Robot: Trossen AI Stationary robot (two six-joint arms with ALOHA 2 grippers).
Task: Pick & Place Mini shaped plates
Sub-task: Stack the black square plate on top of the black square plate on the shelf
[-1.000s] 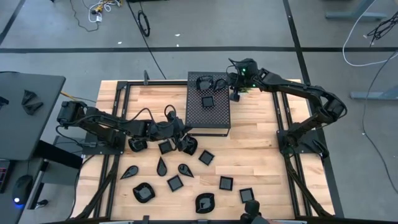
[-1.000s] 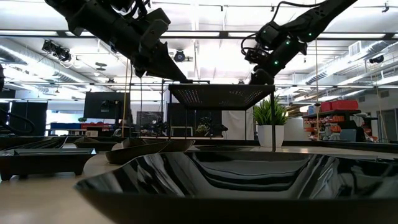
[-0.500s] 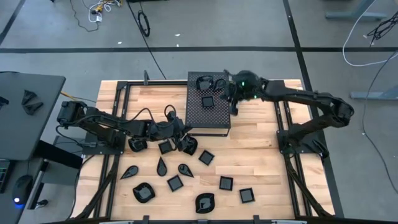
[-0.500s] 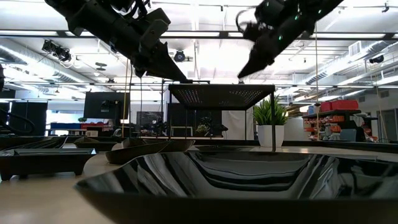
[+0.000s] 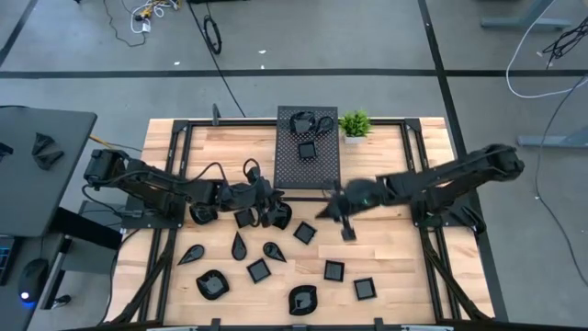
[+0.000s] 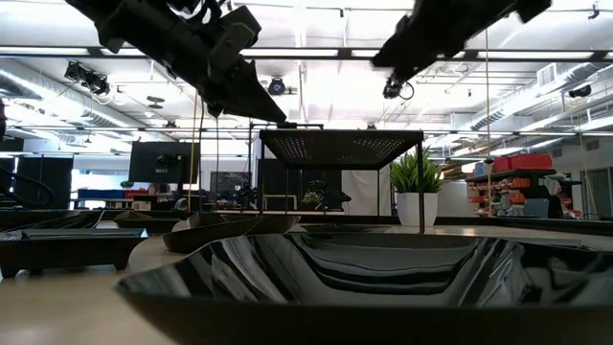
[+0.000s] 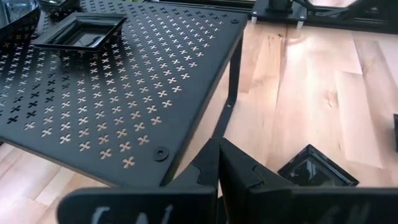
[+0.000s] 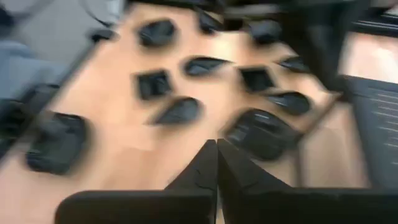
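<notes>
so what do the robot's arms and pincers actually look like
Both arms are dark, near-black jointed links, with black cable looping along the left arm. The left pincer and right pincer each end in two matte black, wedge-shaped fingers on a flat black crossbar. No markings are readable.

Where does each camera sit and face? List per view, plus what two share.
High view: above the table, facing down; left gripper and right gripper show.
Low view: table height, facing the room over a plate; arms overhead.
Left wrist view: faces the perforated stand; own fingers show.
Right wrist view: faces scattered plates; own fingers show.
Shared: square plate on the stand, high and left wrist.
</notes>
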